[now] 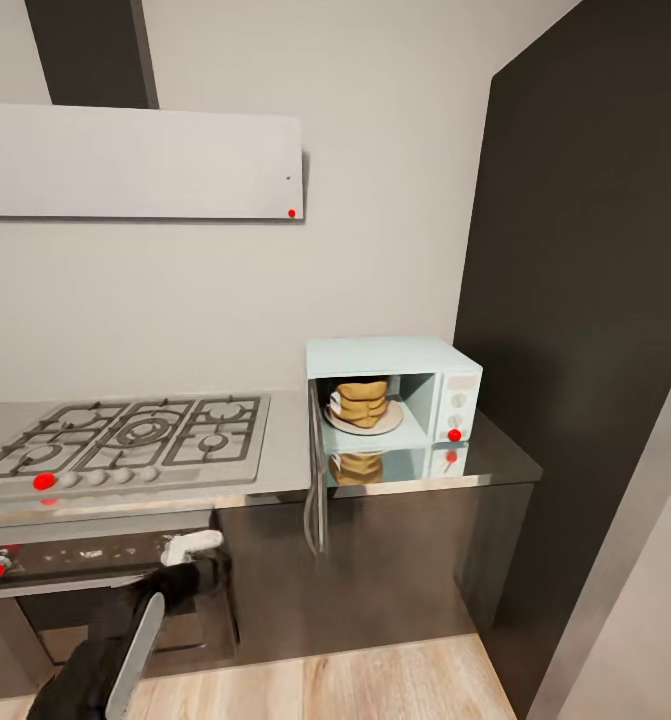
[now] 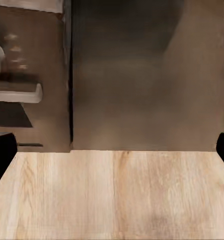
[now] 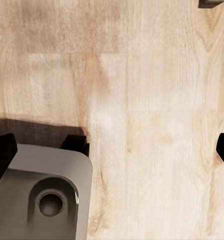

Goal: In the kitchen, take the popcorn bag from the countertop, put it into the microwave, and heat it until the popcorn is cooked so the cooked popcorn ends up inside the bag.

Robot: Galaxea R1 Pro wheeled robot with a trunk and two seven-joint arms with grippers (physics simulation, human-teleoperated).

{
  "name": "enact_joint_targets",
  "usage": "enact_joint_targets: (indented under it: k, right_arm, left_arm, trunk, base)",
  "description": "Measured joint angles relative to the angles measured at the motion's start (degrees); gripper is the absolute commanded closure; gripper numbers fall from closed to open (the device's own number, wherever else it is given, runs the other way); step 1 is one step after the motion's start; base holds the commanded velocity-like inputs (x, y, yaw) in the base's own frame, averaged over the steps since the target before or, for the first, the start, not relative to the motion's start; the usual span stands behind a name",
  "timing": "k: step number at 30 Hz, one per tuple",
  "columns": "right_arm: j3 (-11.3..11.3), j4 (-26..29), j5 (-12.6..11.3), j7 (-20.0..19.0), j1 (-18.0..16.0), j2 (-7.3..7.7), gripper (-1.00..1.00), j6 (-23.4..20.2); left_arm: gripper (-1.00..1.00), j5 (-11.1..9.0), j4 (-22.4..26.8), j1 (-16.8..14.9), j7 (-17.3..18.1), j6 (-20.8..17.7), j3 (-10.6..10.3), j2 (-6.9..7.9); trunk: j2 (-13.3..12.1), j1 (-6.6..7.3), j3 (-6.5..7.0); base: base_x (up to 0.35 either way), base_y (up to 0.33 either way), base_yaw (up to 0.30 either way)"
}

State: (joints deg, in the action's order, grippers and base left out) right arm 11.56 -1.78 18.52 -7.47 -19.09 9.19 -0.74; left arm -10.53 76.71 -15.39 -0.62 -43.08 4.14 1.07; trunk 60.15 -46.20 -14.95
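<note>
While the microwave stands with its door swung wide open, you can see one popcorn bag lying flat inside it, folded in layers. The bag rests on a round pale plate on the oven's floor, toward the left half of the cavity. The popcorn bag is plain to see from the head view. One microwave sits on the glossy grey worktop, close to the tall dark cabinet on the right, and its light panel with two knobs faces you, a red dot over the lower one. The bag and the panel are mirrored in the worktop's shine just below.

To the left on the same worktop lies one gas hob with a row of knobs along its front edge. Above it hangs one flat grey hood. Below the hob is a dark built-in oven.

Your left hand hangs low in front of that oven, well apart from the microwave; its left wrist view shows dark fingertips at both edges, spread with nothing between them. In the right wrist view, fingertips likewise sit at both edges, parted and empty, over the wood floor and a grey part of the robot's base.
</note>
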Motion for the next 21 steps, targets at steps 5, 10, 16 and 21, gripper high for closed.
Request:
enact_joint_targets:
  k: [5, 10, 16, 21]
  right_arm:
    - [0.0, 0.02, 0.0, -0.03, 0.0, 0.25, -1.0, 0.17]
    - [0.0, 0.02, 0.0, -0.03, 0.0, 0.27, -1.0, 0.18]
    - [0.0, 0.01, 0.0, 0.03, 0.0, 0.27, -1.0, 0.07]
    - [0.0, -0.06, -0.09, 0.08, 0.0, 0.22, -1.0, -0.36]
  left_arm:
    - [-1.0, -0.17, 1.84, -7.89, 0.3, -2.9, -0.71, -0.45]
    - [-1.0, -0.36, 2.11, -9.5, 1.41, -2.37, -1.64, -1.28]
    - [-1.0, -0.17, 2.44, -9.7, 12.89, 2.63, -7.88, -1.78]
    - [-1.0, 2.71, 1.39, -9.71, 13.77, 10.13, -11.64, -1.5]
  trunk:
    - [0.0, 0.0, 0.0]
    - [0.0, 0.0, -0.01]
    - [0.0, 0.0, -0.01]
    - [0.0, 0.0, -0.01]
  base:
    - [0.0, 0.0, 0.0]
    - [0.0, 0.0, 0.0]
    - [0.0, 0.0, 0.0]
    - [0.0, 0.0, 0.0]
